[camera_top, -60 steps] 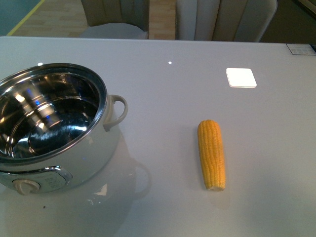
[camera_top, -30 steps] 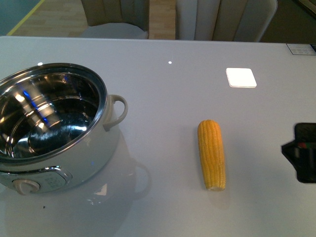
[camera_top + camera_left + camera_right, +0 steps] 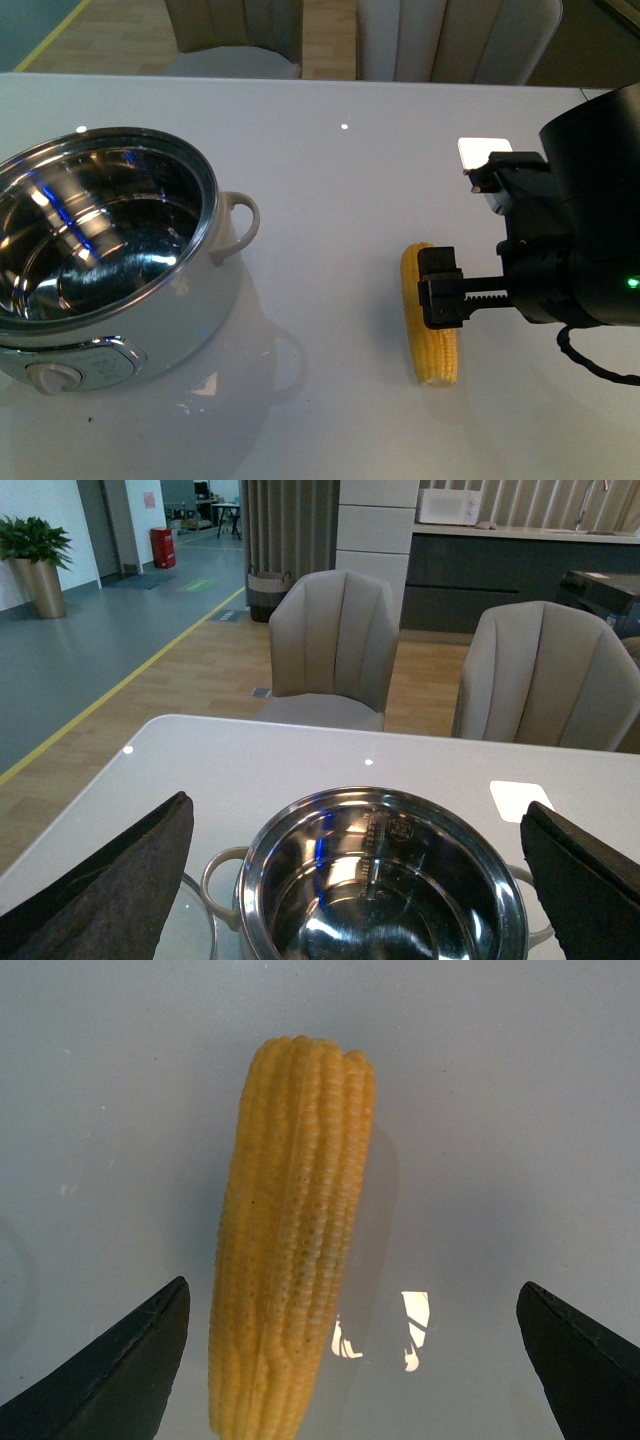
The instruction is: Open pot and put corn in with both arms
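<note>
The pot [image 3: 100,250] stands at the left of the white table, uncovered, its shiny steel inside empty. In the left wrist view the pot [image 3: 380,880] lies below my open left gripper [image 3: 357,805], which holds nothing. The left gripper is out of the front view. The corn [image 3: 432,350] lies on the table right of the pot, lengthwise towards me. My right gripper [image 3: 440,290] is open just above the corn's middle. In the right wrist view the corn [image 3: 295,1230] lies between the spread fingers [image 3: 130,1370], nearer one side, untouched.
A loop handle [image 3: 240,225] sticks out of the pot towards the corn. A clear glass edge [image 3: 195,930] lies beside the pot. A white square patch [image 3: 475,150] is behind the right arm. Two chairs [image 3: 450,40] stand past the table's far edge.
My right arm has come in from the right and moved left until its open gripper is over the corn. The pot and the corn have not moved.
</note>
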`<state>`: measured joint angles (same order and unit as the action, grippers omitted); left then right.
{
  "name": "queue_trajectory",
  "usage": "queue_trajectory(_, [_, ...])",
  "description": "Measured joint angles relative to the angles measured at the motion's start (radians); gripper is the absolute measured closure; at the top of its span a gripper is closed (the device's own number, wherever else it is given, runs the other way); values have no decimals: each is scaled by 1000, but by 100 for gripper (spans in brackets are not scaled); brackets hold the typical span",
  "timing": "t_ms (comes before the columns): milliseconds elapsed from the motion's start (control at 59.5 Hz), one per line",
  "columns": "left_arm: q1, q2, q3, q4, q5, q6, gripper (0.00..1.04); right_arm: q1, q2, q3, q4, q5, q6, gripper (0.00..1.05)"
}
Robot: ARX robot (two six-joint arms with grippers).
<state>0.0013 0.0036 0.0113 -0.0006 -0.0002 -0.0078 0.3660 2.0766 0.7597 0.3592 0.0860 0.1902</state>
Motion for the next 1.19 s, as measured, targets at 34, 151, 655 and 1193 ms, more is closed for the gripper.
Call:
queue_trajectory(34, [0,0,0,0,0,0,7,0,16,11,1,1,-2,9])
queue_trajectory(151, [0,0,0,0,0,0,7,0,63,48,3,1,-4,9])
queue_trajectory(655, [0,0,0,0,0,0,7,49,201,135,-22,1,-54,9])
queue_trajectory(1193, [0,0,0,0,0,0,7,48,192,119,-70,-21,-45,76])
